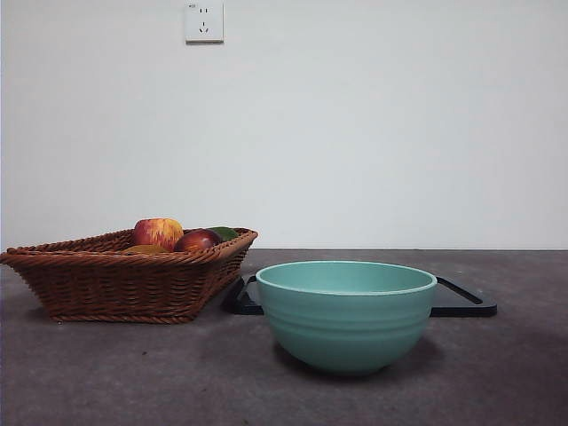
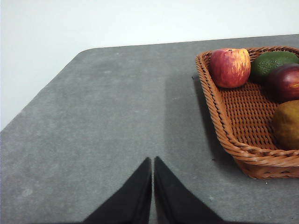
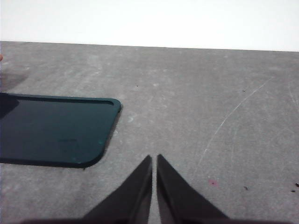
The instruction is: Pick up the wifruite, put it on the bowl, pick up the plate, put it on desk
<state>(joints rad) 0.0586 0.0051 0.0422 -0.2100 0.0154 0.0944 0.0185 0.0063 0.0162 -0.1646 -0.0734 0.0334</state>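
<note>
The brownish-orange wifruite (image 2: 286,123) lies in the wicker basket (image 2: 243,144), and in the front view only its top (image 1: 144,250) peeks over the rim. The teal ribbed bowl (image 1: 345,312) stands empty at the front middle of the desk (image 1: 106,373). Behind it lies a flat dark plate (image 1: 466,303), also seen in the right wrist view (image 3: 51,128). My left gripper (image 2: 153,161) is shut over bare desk beside the basket. My right gripper (image 3: 154,158) is shut over bare desk next to the plate's corner. Neither holds anything.
The basket (image 1: 115,280) at the left also holds a red-yellow streaked apple (image 2: 230,67), a dark red fruit (image 2: 286,81) and a green fruit (image 2: 273,61). A white wall with a socket (image 1: 203,21) stands behind the desk. The desk's rounded corner (image 2: 86,51) lies beyond the left gripper.
</note>
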